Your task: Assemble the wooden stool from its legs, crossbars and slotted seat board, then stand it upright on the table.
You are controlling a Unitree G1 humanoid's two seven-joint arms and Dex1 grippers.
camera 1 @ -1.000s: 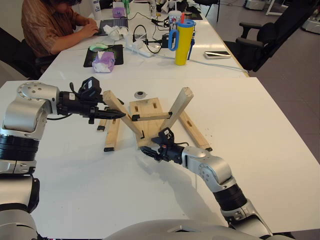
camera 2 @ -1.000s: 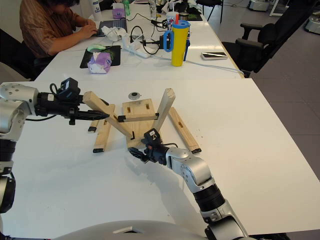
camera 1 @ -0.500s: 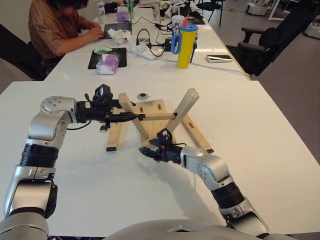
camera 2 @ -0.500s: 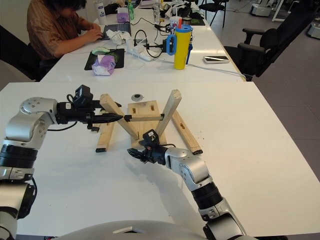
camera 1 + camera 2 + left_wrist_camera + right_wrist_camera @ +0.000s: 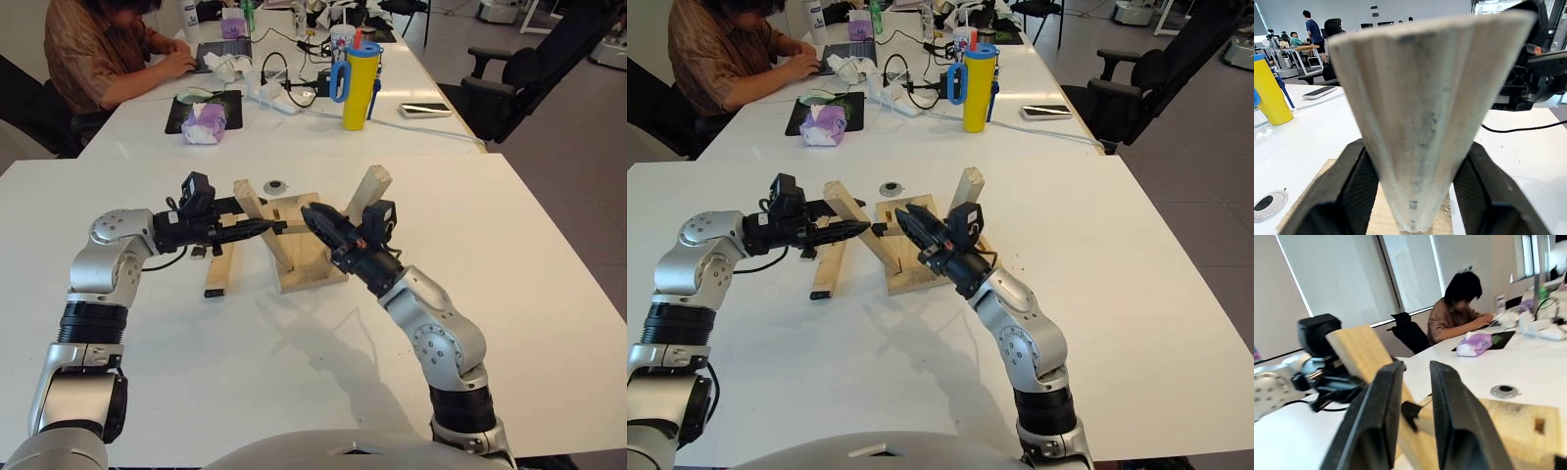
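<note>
While the seat board (image 5: 312,266) is lying flat on the worktop (image 5: 529,255), the left pincer (image 5: 259,227) is clamping one tilted leg (image 5: 244,197). The right pincer (image 5: 312,215) is hovering, spread, by the crossbar (image 5: 290,227). Four legs, two crossbars and one board are showing. The wood is looking stiff and light, best gripped mid-length.

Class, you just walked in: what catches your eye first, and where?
A half-built stool sits upside down on the white table, legs slanting up. The left gripper clamps one leg; the right gripper hovers open beside the crossbar. A yellow bottle stands farther back.
</note>
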